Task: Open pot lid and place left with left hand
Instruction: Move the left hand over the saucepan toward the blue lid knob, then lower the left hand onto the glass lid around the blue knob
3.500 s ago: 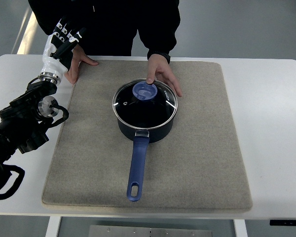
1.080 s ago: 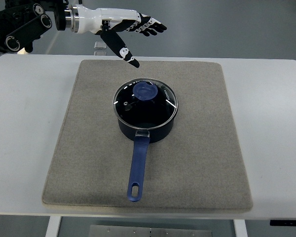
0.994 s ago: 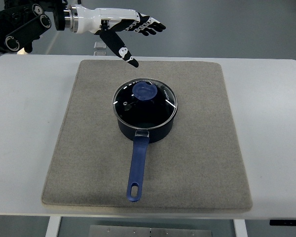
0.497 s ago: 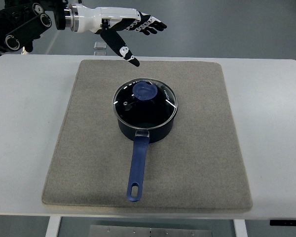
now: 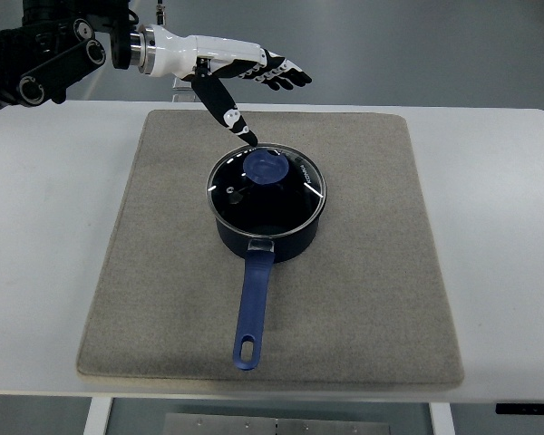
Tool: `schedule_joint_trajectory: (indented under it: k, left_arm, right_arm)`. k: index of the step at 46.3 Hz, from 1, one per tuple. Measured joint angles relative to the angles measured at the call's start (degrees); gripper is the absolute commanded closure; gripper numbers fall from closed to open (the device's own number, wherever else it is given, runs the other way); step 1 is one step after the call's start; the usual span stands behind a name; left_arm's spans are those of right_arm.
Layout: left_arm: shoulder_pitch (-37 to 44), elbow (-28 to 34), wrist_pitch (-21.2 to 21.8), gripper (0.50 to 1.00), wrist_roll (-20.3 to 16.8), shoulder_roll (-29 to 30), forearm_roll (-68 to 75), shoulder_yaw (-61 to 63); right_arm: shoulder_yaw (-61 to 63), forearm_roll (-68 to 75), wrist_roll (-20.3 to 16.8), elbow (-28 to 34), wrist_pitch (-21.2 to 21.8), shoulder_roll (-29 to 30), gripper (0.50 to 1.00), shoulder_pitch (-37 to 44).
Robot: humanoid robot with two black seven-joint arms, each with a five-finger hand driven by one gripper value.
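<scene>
Top view shows the left robot hand (image 5: 240, 74) spread open and empty, with the pot lid (image 5: 267, 185) below and just right of its thumb, so it should lower centered over the blue knob (image 5: 267, 168) before closing.
</scene>
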Motion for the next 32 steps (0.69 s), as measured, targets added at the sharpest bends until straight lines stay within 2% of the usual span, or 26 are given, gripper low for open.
schedule_joint_trajectory:
  k: [32]
  left_arm:
    - [-2.9,-6.0,0.0,0.525,0.0,1.9,15.6,-0.2]
  right_arm:
    - [0.0,0.0,0.0,0.0,0.0,0.0,0.585,0.0]
